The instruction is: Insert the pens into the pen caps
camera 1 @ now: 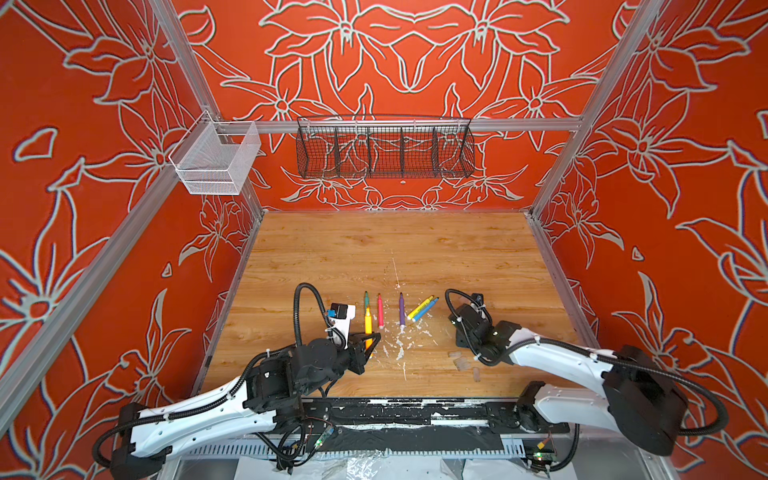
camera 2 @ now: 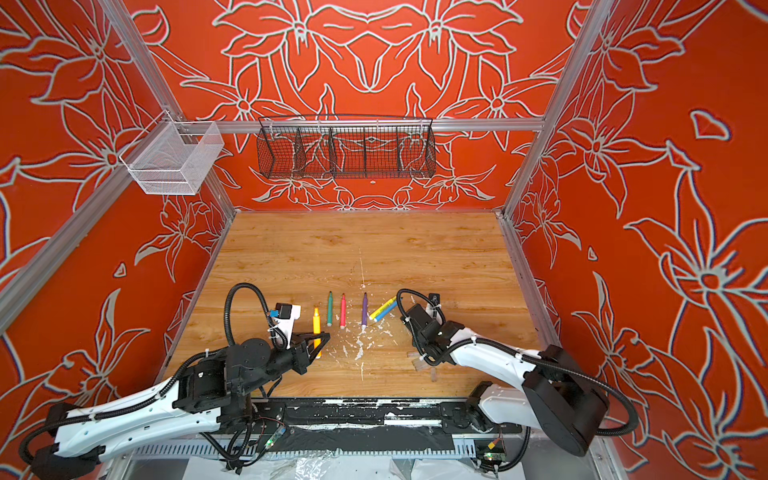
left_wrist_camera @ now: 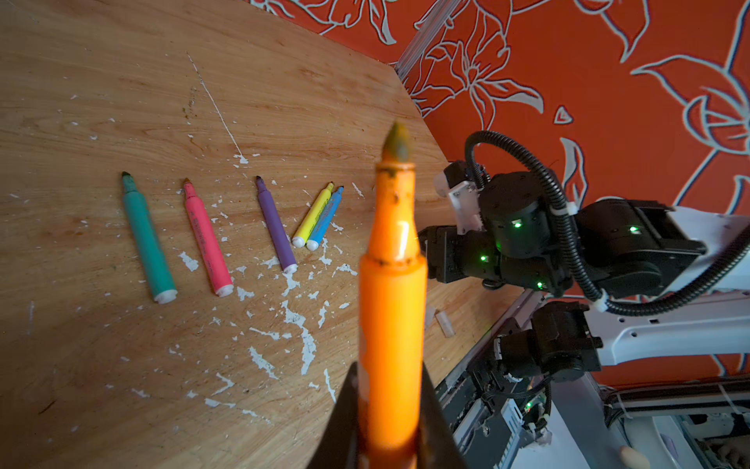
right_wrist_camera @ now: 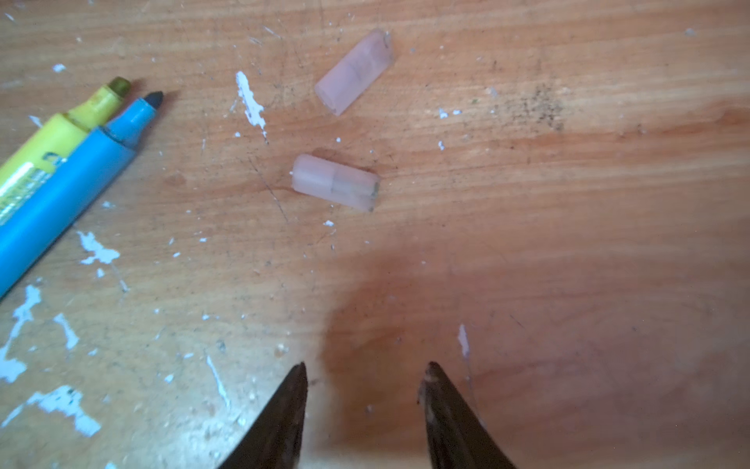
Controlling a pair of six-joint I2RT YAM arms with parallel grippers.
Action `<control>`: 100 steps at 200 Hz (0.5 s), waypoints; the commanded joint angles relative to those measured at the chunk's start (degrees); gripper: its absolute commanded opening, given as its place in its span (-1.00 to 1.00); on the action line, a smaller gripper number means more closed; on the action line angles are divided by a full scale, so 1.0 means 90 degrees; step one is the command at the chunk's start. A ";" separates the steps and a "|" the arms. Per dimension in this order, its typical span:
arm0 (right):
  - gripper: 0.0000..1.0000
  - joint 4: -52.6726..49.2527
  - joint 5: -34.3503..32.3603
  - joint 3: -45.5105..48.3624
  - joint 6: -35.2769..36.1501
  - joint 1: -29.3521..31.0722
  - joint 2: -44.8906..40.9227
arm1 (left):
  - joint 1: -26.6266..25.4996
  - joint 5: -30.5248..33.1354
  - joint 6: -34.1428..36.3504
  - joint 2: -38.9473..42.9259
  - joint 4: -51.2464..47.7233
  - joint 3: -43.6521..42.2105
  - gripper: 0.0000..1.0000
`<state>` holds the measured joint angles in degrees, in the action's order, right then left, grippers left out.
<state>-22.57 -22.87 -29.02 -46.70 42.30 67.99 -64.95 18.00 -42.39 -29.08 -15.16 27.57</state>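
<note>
The left fingers point(left_wrist_camera: 345, 426) are clamped on the orange pen point(left_wrist_camera: 391, 304), held above the tabletop point(left_wrist_camera: 101, 365), while the right fingers point(right_wrist_camera: 284, 418) stand apart, empty, near two clear pen caps point(right_wrist_camera: 336, 182) lying on it

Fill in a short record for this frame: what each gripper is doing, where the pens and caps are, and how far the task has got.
Left gripper: shut on the orange pen, tip bare, pen off the table.
Right gripper: open, empty, just short of the clear caps.
Pens lying on the table: green pen, pink pen, purple pen, yellow pen, blue pen; yellow and blue lie side by side, touching.
Caps: two show in the right wrist view, lying flat, apart, both empty.
Progress: no pen is capped yet.
</note>
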 commanded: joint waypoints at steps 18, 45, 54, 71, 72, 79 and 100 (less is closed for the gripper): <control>-0.11 -0.2054 -0.0102 -0.0671 -0.0171 0.0084 -0.1093 | -0.0030 0.0051 0.0106 -0.0307 -0.0108 0.0312 -1.00; -0.15 -0.3380 0.0147 -0.1076 -0.0282 0.0354 -0.1857 | -0.0030 -0.0074 0.0110 -0.0565 -0.0002 0.0373 -1.00; -0.16 -0.3750 0.0248 -0.1196 -0.0331 0.0505 -0.2013 | -0.0030 -0.0123 0.0120 -0.0649 0.0073 0.0383 -1.00; -0.18 -0.3853 0.0771 -0.1163 -0.0324 0.0850 -0.2316 | -0.0030 -0.0177 0.0148 -0.0789 0.0154 0.0406 -1.00; -0.19 -0.3851 0.0802 -0.1152 -0.0336 0.0882 -0.2327 | -0.0030 -0.0180 0.0149 -0.0795 0.0158 0.0409 -1.00; -0.19 -0.3857 0.0909 -0.1103 -0.0421 0.1113 -0.2390 | -0.0030 -0.0193 0.0159 -0.0860 0.0161 0.0436 -1.00; -0.22 -0.4020 0.1054 -0.0937 -0.0725 0.1556 -0.2254 | -0.0030 -0.0288 0.0186 -0.0995 0.0131 0.0511 -1.00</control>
<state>-52.23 -17.30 -39.16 -49.30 52.77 46.70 -64.95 16.38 -41.32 -37.08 -15.22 30.26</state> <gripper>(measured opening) 0.398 0.149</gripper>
